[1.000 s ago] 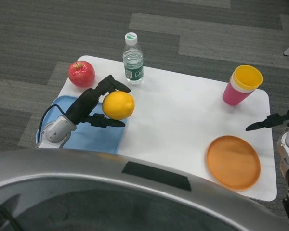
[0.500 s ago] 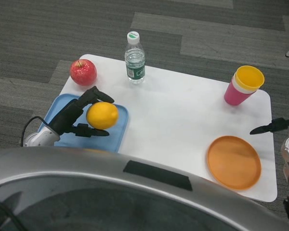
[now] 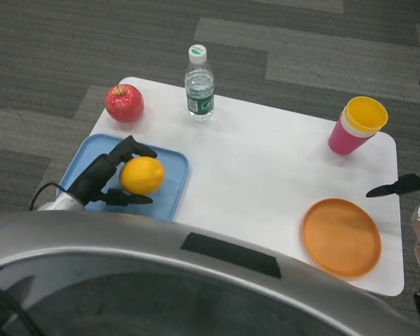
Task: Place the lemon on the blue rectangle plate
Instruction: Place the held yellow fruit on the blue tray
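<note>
The yellow lemon (image 3: 142, 175) is over the blue rectangle plate (image 3: 171, 183) at the table's front left; whether it rests on the plate or hangs just above it I cannot tell. My left hand (image 3: 106, 177) grips the lemon from its left side, fingers above and below it. My right hand (image 3: 399, 185) waits at the table's right edge, fingers stretched out and holding nothing.
A red apple (image 3: 124, 103) sits at the back left corner, just behind the plate. A water bottle (image 3: 199, 85) stands at the back middle. Stacked pink and yellow cups (image 3: 357, 124) stand at the back right. An orange round plate (image 3: 340, 236) lies front right.
My left hand has carried the lemon leftward and toward me, from the plate's right rim to over the plate's middle. The camera has shifted a little.
</note>
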`<control>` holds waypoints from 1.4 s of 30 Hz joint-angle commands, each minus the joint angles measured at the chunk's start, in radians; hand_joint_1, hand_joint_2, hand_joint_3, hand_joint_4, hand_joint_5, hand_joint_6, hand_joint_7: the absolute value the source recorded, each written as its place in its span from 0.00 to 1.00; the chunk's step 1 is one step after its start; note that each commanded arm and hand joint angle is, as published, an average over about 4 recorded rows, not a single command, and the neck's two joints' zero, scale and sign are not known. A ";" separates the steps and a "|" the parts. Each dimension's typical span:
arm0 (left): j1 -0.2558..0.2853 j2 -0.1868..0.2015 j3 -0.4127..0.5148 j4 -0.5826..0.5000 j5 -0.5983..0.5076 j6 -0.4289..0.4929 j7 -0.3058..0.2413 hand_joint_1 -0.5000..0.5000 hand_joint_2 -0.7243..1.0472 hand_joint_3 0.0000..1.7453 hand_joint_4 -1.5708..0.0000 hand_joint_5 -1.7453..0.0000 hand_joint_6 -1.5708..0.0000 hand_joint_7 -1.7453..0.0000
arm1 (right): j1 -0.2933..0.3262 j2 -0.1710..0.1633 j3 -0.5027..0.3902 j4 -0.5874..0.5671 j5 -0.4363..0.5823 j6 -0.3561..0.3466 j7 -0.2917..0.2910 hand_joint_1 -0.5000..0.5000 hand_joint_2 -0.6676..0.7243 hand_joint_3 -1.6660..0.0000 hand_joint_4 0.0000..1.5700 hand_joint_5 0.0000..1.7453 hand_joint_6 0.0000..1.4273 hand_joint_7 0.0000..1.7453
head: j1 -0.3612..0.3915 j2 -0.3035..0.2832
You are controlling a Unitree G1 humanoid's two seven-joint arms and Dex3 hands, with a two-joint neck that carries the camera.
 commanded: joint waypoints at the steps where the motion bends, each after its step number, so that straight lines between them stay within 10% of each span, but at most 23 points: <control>1: -0.022 -0.014 0.015 0.033 0.030 0.021 -0.008 0.20 0.95 0.05 1.00 0.00 0.60 0.04 | -0.007 -0.012 -0.007 0.001 0.007 0.003 -0.003 0.04 0.95 1.00 0.00 0.00 0.00 0.00 | -0.002 -0.001; 33: -0.028 -0.022 0.094 0.121 0.005 -0.017 0.029 0.00 0.95 0.05 1.00 0.21 1.00 0.26 | -0.006 -0.003 -0.006 -0.001 0.007 0.003 -0.003 0.04 0.95 1.00 0.00 0.00 0.00 0.00 | 0.004 0.016; 42: -0.018 -0.026 0.092 0.128 -0.040 -0.029 0.066 0.00 0.71 0.05 1.00 0.35 1.00 0.36 | -0.006 -0.004 -0.006 0.001 0.007 0.003 -0.003 0.04 0.95 1.00 0.00 0.00 0.00 0.00 | 0.008 0.014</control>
